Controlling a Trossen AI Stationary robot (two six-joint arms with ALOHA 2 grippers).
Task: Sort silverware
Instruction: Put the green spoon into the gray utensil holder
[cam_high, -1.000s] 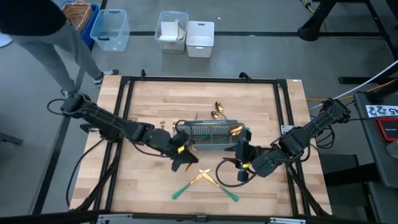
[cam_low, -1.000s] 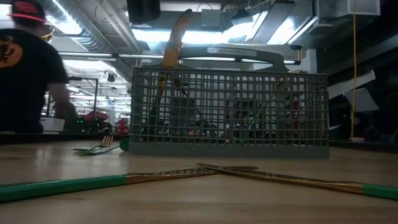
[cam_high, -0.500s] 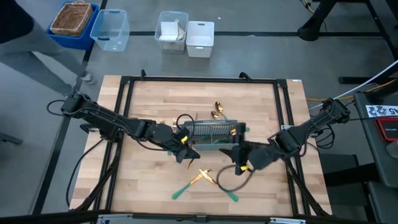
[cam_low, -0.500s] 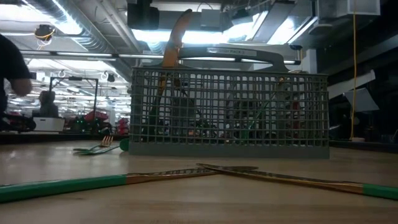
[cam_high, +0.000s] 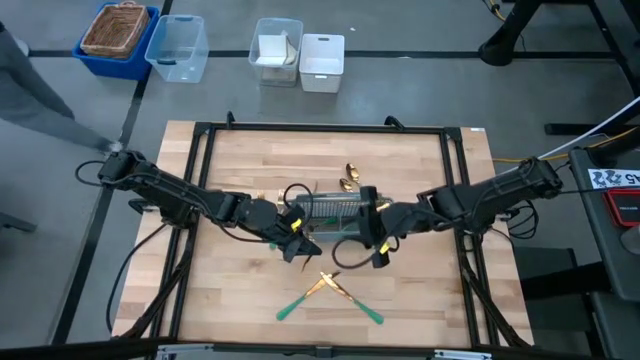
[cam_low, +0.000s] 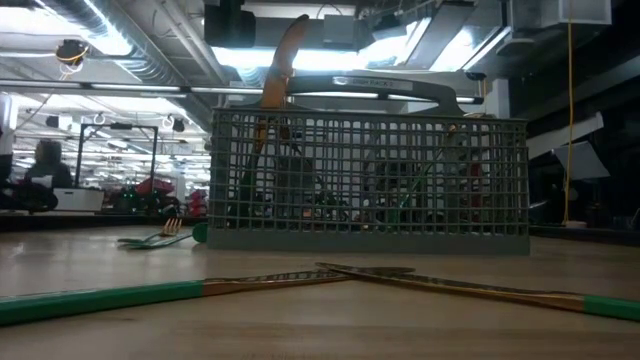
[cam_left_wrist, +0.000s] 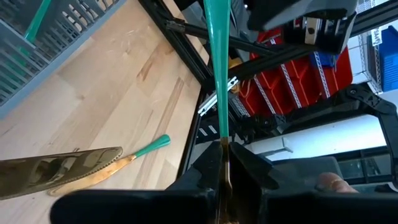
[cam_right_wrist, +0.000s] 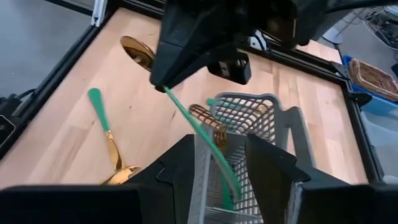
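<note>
Sorting partway, several pieces in the caddy (cam_high: 335, 213), others loose on the counter (cam_high: 240, 290)
My left claw (cam_high: 296, 243) grips a teal-handled piece (cam_left_wrist: 219, 68) beside the caddy; my right claw (cam_high: 377, 252) is open over it; two crossed pieces (cam_high: 328, 290), spoons (cam_high: 348, 178) and a fork (cam_low: 152, 238) remain outside

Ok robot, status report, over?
Left gripper shut on teal-handled utensil. Right gripper open at caddy. Two crossed pieces lie loose nearby.

caddy (cam_low: 368, 180) contents blurred, perhaps forks
</note>
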